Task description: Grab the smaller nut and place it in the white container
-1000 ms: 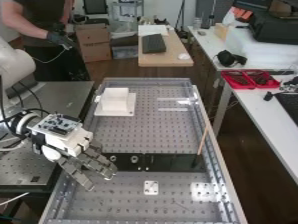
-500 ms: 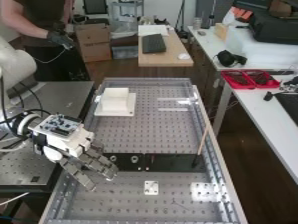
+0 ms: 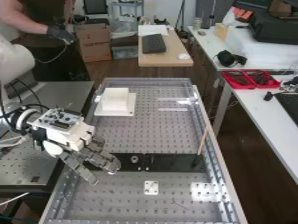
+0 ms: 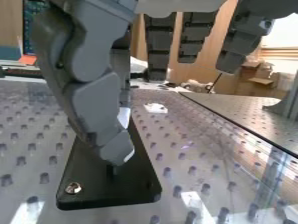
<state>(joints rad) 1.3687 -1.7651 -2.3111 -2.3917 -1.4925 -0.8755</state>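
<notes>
We have the hand [image 3: 70, 136] slanting in from the high view's left, its fingers [image 3: 104, 161] reaching over the left end of the flat black bar [image 3: 174, 162]. The fingers are nearly straight and spread a little, and in the wrist view the thumb [image 4: 96, 105] hangs apart from them, its tip in front of the bar; we see nothing clamped. The smaller nut we cannot pick out; we judge it sits at that covered end of the bar, beneath or behind the fingers, and our coming move looks like a lift up and away from the bar, not a reach along the bar. The bar's long axis runs crosswise in the high view, with the bearing [image 3: 134, 159] just right of the fingertips, a neighbour we could knock. The white container [image 3: 116, 102] stands well apart, farther up the bench. Against half a second ago, the hand has shifted slightly right and up in the high view, the fingers now crossing the spot where the larger nut showed; the bearing and container are unmoved.
</notes>
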